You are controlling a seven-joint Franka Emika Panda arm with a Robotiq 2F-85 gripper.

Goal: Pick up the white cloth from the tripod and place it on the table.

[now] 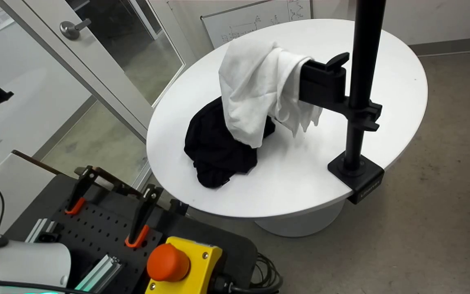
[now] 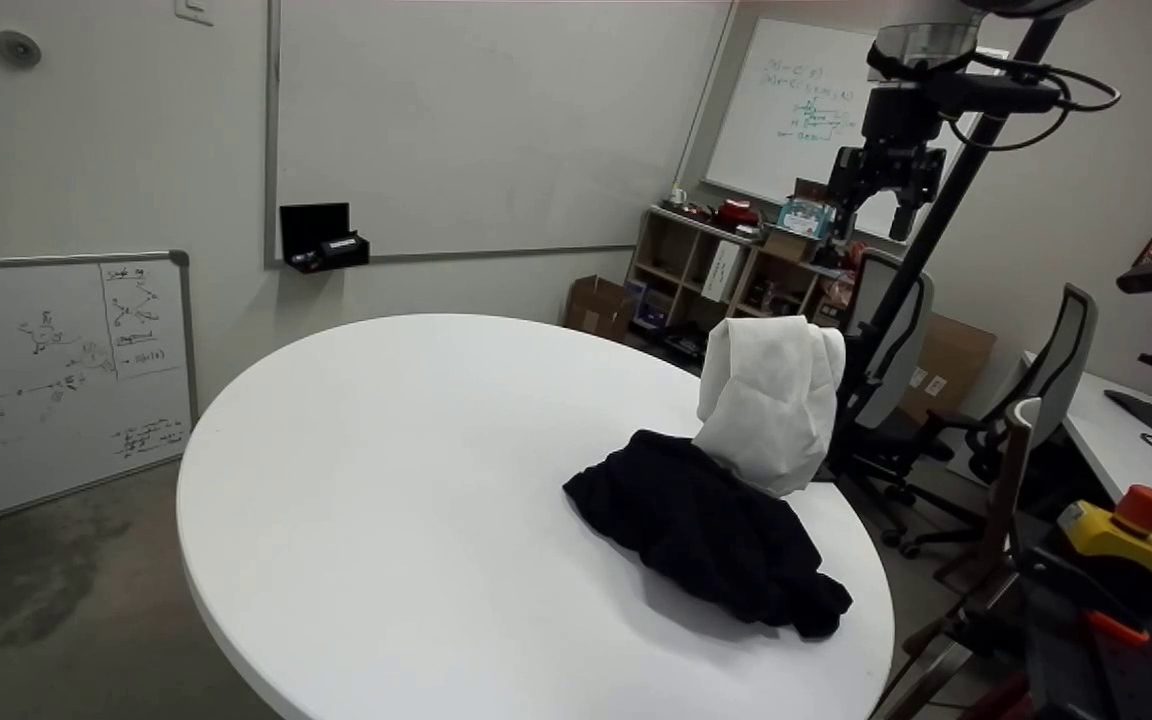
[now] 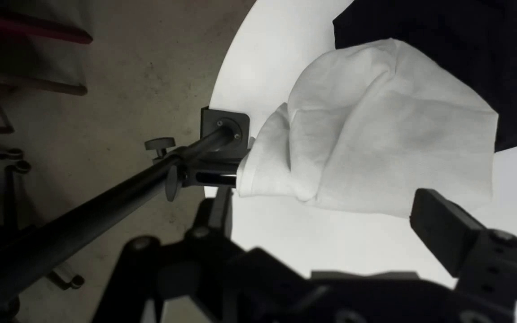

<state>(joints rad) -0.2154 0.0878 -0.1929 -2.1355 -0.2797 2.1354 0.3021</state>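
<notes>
Gripper (image 2: 872, 226) aloft, fingers (image 3: 444, 231) apart; white cloth (image 1: 251, 90) hanging from tripod (image 1: 361, 81) above table (image 1: 300, 175)

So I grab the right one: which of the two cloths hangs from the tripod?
The white cloth, draped over the bracket of the black tripod; the dark cloth instead lies crumpled on the table.

From the wrist (image 2: 921, 48) up there, the gripper (image 2: 872, 226) hangs pointing down, its two fingers (image 3: 447, 231) spread wide with a broad gap between them, while the arm (image 2: 1028, 8) above runs out of my sight, only a bit of its lower end showing.
</notes>
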